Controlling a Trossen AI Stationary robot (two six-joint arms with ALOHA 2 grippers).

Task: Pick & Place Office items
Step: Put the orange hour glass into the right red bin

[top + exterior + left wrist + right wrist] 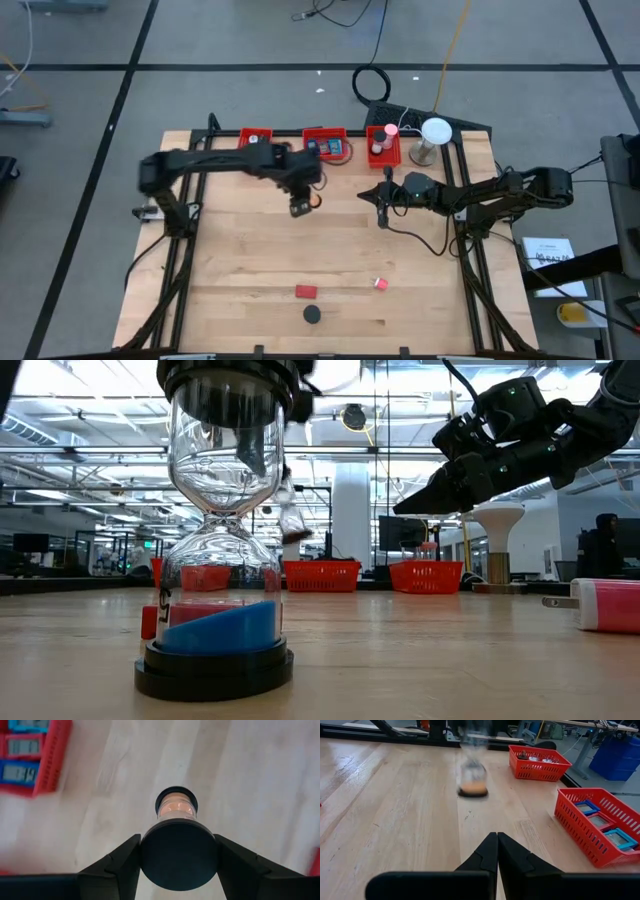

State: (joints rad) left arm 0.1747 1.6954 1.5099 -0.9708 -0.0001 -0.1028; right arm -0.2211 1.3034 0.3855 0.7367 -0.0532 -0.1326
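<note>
My left gripper (298,205) is over the middle of the table, in front of the bins, shut on a small hourglass with orange sand (176,806). This hourglass shows blurred in the low view (290,520) and the right wrist view (472,780). A second hourglass with blue sand (213,560) stands upright on its black base near the front edge (313,314). Beside it lie a red block (305,291) and a pink-and-white piece (380,284). My right gripper (382,215) hangs shut right of centre, touching nothing. My left gripper pinches the orange hourglass by its black round end cap (179,851), one finger (120,867) on each side of the cap's rim. The fingers slant steeply down from above. The hourglass hangs below them, sand end lowest, lifted clear of the table.
Three red bins (256,138) (326,143) (384,145) stand in a row along the far edge, with small items in them. A white round lamp (435,132) stands right of them. Bare wood (240,250) lies between the bins and the front items.
</note>
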